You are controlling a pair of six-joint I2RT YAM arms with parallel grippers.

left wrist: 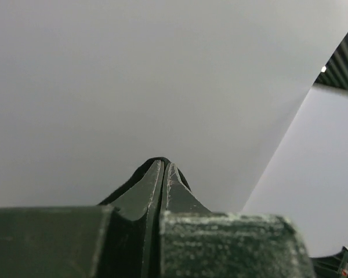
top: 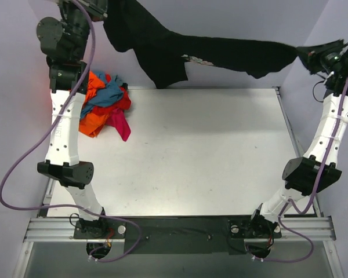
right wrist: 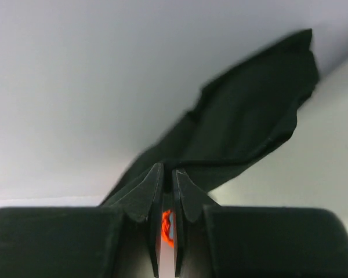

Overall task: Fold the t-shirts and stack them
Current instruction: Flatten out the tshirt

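Observation:
The large black t-shirt (top: 220, 55) hangs stretched in the air over the table's far edge, with a bit of pale print (top: 198, 59) showing on its underside. My left gripper (top: 106, 16) holds one end high at the far left. In the left wrist view the left gripper (left wrist: 163, 165) is shut, with a sliver of black cloth (left wrist: 133, 178) at its tips. My right gripper (top: 304, 53) holds the other end at the far right. In the right wrist view the right gripper (right wrist: 167, 174) pinches the black t-shirt (right wrist: 249, 121). The orange, teal-blue, red and magenta t-shirts (top: 104, 104) lie crumpled in a heap.
The heap sits at the far left of the white table (top: 203, 150), beside my left arm (top: 66, 133). My right arm (top: 325, 139) rises along the table's right edge. A metal rail (top: 180, 229) runs across the near edge, and grey backdrop walls stand behind and at the sides.

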